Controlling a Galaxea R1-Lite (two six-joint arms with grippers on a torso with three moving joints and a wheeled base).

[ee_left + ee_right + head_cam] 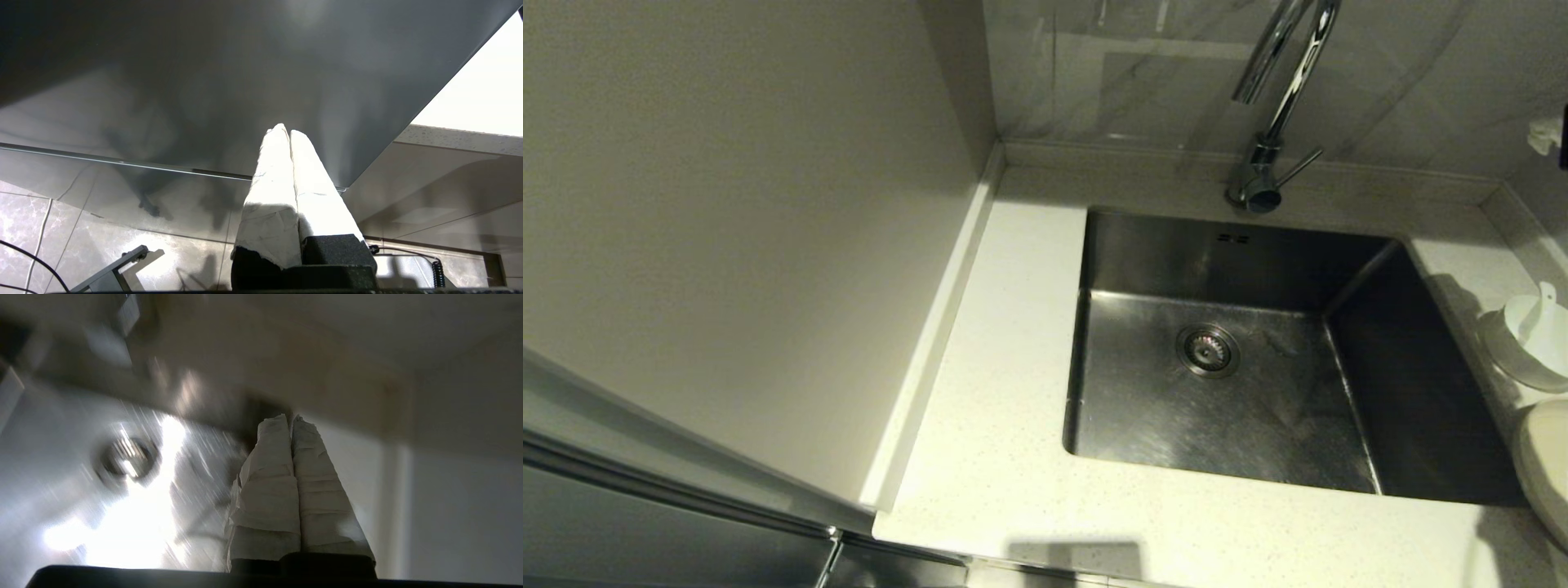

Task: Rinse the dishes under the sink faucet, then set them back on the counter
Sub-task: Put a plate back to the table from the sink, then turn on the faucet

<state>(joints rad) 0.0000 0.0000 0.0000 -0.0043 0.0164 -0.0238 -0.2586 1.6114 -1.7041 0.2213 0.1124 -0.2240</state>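
The steel sink [1233,416] sits in the speckled counter [1005,343], with its drain strainer [1207,350] dry and nothing inside. Behind it rises the chrome faucet [1286,90]; no water is running. At the right edge of the counter stands the white bowl [1531,347] with the spoon [1543,304] leaning in it. The cream plate [1547,465] lies just nearer, cut off by the frame. Only the tip of my right gripper shows in the head view, at the right edge. My right gripper [290,417] is shut and empty, to the right of the sink. My left gripper [288,130] is shut and empty, low beside a cabinet front.
A tall pale side panel [727,204] walls off the counter's left side, and a tiled wall [1143,73] stands behind the faucet. A grey cabinet front [204,81] and glossy floor tiles [81,237] fill the left wrist view. The counter's edge [461,139] shows there too.
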